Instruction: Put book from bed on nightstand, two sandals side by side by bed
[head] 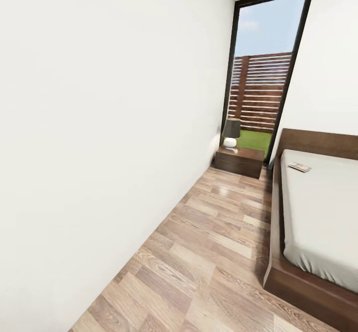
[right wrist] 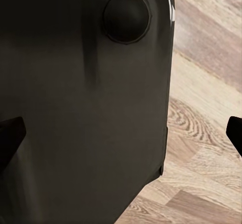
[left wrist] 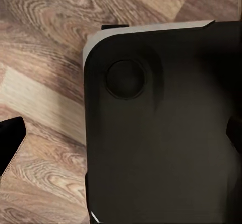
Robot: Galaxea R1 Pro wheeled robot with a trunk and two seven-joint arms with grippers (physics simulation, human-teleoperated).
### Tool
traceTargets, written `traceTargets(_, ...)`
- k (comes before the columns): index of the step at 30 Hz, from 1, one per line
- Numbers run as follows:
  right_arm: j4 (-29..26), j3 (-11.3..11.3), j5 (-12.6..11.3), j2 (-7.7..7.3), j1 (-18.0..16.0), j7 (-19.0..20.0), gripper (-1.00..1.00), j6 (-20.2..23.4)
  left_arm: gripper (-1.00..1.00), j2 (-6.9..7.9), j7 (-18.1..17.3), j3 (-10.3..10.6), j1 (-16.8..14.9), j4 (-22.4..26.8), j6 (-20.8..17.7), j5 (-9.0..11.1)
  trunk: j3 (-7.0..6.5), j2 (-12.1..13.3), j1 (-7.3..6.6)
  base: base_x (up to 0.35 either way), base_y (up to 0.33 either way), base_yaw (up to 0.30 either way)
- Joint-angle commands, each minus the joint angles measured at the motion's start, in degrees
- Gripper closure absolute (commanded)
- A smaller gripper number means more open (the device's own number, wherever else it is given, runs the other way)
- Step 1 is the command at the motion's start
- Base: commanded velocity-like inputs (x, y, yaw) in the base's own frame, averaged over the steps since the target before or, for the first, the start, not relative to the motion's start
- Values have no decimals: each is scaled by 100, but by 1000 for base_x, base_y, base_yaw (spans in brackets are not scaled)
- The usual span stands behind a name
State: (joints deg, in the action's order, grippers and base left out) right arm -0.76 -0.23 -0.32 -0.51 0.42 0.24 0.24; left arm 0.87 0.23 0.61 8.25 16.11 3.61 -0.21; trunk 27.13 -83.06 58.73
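The left gripper (left wrist: 121, 133) hangs over the robot's own black base panel (left wrist: 161, 133). One dark fingertip (left wrist: 10, 138) shows at the frame's edge and another sliver at the opposite edge, well apart, so the jaws stand wide with nothing between them. The right gripper (right wrist: 121, 133) is the same: two dark fingertips (right wrist: 11, 133) far apart at opposite edges, empty, above a smooth black rounded panel (right wrist: 85, 108) with a round knob.

From the head view, a strip of wood-plank floor (head: 214, 252) runs between a plain white wall (head: 99, 123) on the left and the bed (head: 318, 222) on the right, and it lies open all the way to the far end. The bed has a pale grey mattress with soft rounded edges, set in a low dark brown frame with a brown headboard. The book (head: 299, 167) lies flat on the mattress near the headboard, close to the mattress edge nearest the floor strip.

At the far end sits the nightstand (head: 239, 161), glossy dark wood, against the wall. It carries a small lamp (head: 230, 133) with a grey shade and a round white base. Behind it a tall dark-framed window (head: 263, 73) shows a slatted wooden fence, grass and sky.
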Motion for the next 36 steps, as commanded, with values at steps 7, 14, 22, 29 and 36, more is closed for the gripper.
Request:
traceTargets(7,-21,-3,-3,-1,2,3,-100,3,-100,-15,34,1,-10,1046,29,20,3,-2,0,0,0,0)
traceTargets(14,-79,-3,-6,-24,2,3,-100,2,-100,-140,207,8,-101,2203,-187,5,3,-2,0,0,0,0)
traceTargets(22,-178,-3,-11,-27,2,3,-100,2,-100,-308,908,26,-244,3234,-1096,-18,3,-2,0,0,0,0)
traceTargets(29,-197,-3,-12,-30,2,3,-100,2,-100,-471,1159,52,-283,3679,-1418,-63,3,-2,0,0,0,0)
traceTargets(36,-340,-3,-12,-29,2,5,-100,3,-100,-477,1180,55,-295,3734,-1304,-322,3,-2,0,0,0,0)
